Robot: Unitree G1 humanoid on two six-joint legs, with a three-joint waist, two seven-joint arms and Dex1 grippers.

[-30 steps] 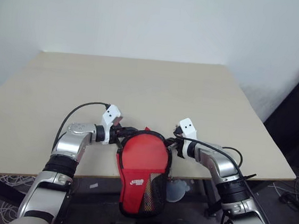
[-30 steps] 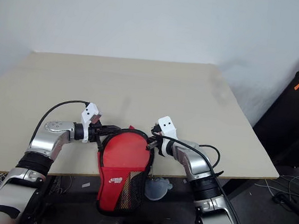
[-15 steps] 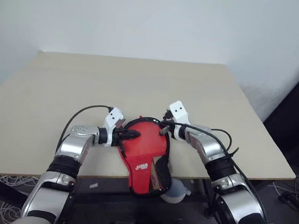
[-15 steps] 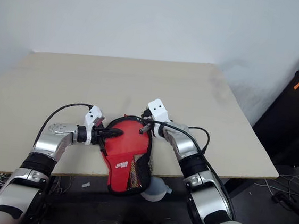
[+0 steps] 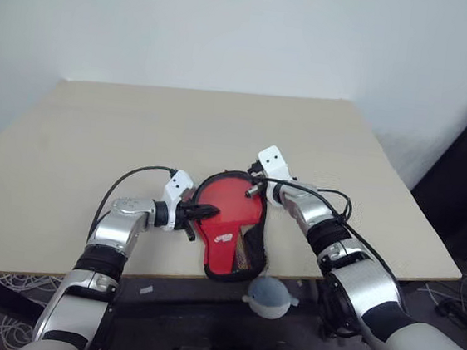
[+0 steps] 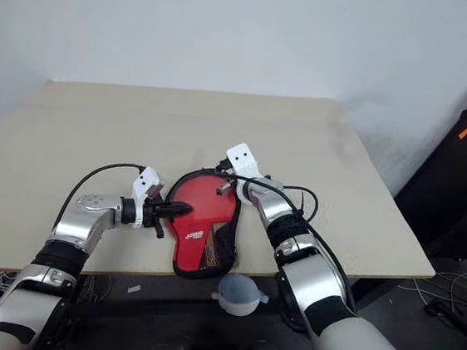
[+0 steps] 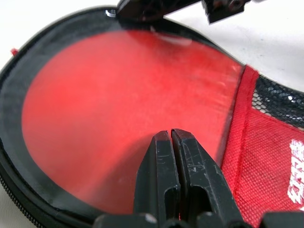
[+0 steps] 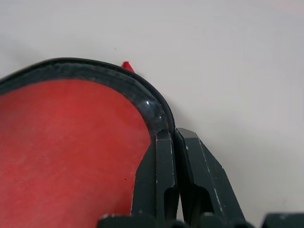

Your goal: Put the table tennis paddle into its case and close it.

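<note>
- Currently the case (image 5: 230, 225) lies red side up at the near edge of the table (image 5: 95, 144), its narrow end past that edge, above the small fluffy ball (image 5: 269, 294) that hangs there.
- The left gripper (image 5: 199, 211) has its fingers closed over the case's red face, holding nothing. The right gripper (image 5: 250, 179) is also closed, pinching the rim at the far, round end.
- The table tennis paddle cannot be told apart from the case; I judge it is already inside, but this is not certain.
- Risk: the right gripper's hold is only on thin edging. If that arm pulls harder, the rim could slip out of the fingers (image 8: 164, 180) and the zip would stay partly open.
- Risk: because part of the case is over the edge, a loose grip may let it slide off the table.
- Risk: the soft pouch may fold under a pull, so the zip can jam.
</note>
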